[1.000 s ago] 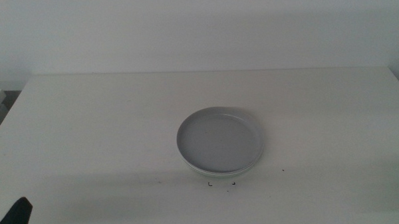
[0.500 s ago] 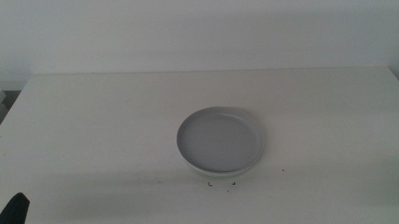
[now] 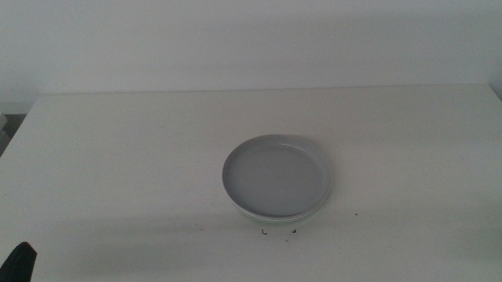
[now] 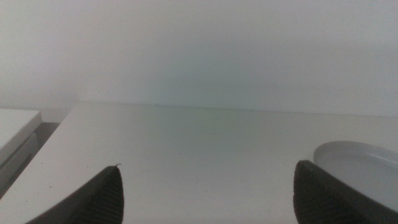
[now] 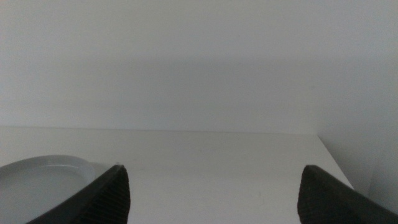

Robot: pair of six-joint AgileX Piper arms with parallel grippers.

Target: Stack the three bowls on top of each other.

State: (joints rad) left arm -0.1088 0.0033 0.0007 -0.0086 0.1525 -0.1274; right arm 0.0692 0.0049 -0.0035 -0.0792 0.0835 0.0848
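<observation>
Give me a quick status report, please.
Left gripper and right gripper open, empty, withdrawn. Light grey shallow bowl tops the stack. Nothing in the way.

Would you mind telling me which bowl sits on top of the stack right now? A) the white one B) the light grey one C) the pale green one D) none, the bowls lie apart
B: in the middle view the grey bowl is uppermost, with paler rims showing just under its near edge.

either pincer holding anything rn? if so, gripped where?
Nothing held. Left pincer and right pincer both open and empty; the grey bowl tops the stack on the table, untouched.
</observation>
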